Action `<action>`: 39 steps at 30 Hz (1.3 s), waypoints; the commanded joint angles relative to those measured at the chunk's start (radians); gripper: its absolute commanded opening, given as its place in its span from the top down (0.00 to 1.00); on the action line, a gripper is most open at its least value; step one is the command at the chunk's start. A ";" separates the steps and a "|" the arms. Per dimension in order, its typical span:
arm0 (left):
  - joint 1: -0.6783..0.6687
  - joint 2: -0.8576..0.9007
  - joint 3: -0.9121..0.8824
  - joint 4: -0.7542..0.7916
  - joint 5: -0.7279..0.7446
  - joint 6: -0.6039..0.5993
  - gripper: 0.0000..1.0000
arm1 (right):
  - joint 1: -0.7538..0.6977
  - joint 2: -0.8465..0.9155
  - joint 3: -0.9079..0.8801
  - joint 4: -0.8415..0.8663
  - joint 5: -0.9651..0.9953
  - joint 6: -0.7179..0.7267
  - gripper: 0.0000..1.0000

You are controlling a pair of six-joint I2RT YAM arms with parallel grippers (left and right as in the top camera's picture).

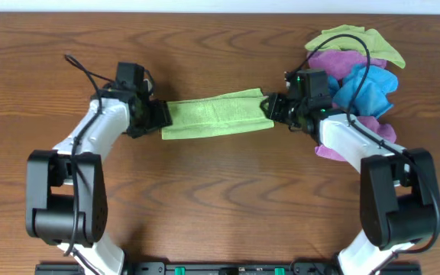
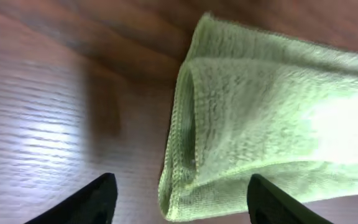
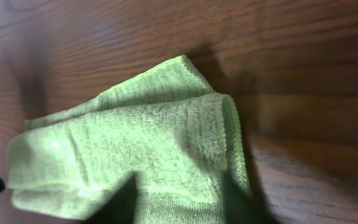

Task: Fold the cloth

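The cloth [image 1: 216,113] lies as a folded strip on the desk [image 1: 220,191], long axis left-right between my arms, with my left tool [image 1: 157,116] open and empty at its left end and my right tool [image 1: 272,107] over its right end, grip unclear.

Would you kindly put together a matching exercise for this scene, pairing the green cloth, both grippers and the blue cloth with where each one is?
Things:
1. cloth
2. left gripper
3. right gripper
4. blue cloth

Places:
A. in the heap of coloured cloths
B. at the strip's end away from the heap, jaws open
C. lying as a long folded strip between the two grippers
D. at the strip's end nearest the heap

Pairs: 1-C, 2-B, 3-D, 4-A.
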 commanded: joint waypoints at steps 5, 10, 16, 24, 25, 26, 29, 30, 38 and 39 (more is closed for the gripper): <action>-0.008 -0.092 0.098 -0.011 -0.011 0.045 0.94 | -0.014 -0.126 0.018 0.020 -0.030 -0.071 0.98; -0.051 -0.048 0.097 0.019 -0.069 0.044 0.94 | 0.049 -0.121 0.018 0.011 0.184 -0.071 0.99; -0.096 0.041 0.097 0.044 -0.123 -0.007 0.94 | 0.109 -0.035 0.018 0.046 0.298 -0.074 0.98; -0.105 0.092 0.097 0.050 -0.122 -0.045 0.94 | 0.118 0.085 0.018 0.095 0.317 -0.074 0.99; -0.105 0.092 0.097 0.050 -0.119 -0.046 0.94 | 0.118 0.100 0.018 0.095 0.317 -0.074 0.99; -0.105 0.092 0.097 0.048 -0.116 -0.046 0.94 | 0.119 0.114 0.018 0.095 0.317 -0.074 0.98; -0.105 0.092 0.097 0.042 -0.114 -0.046 0.94 | 0.126 0.149 0.018 0.090 0.309 -0.074 0.98; -0.106 0.092 0.097 0.040 -0.115 -0.045 0.94 | 0.130 0.156 0.018 0.082 0.309 -0.074 0.99; -0.106 0.092 0.097 -0.015 -0.115 -0.044 0.94 | 0.154 0.153 0.018 -0.104 0.301 -0.073 0.99; -0.106 0.092 0.097 -0.020 -0.115 -0.044 0.94 | 0.159 0.152 0.018 -0.148 0.301 -0.066 0.99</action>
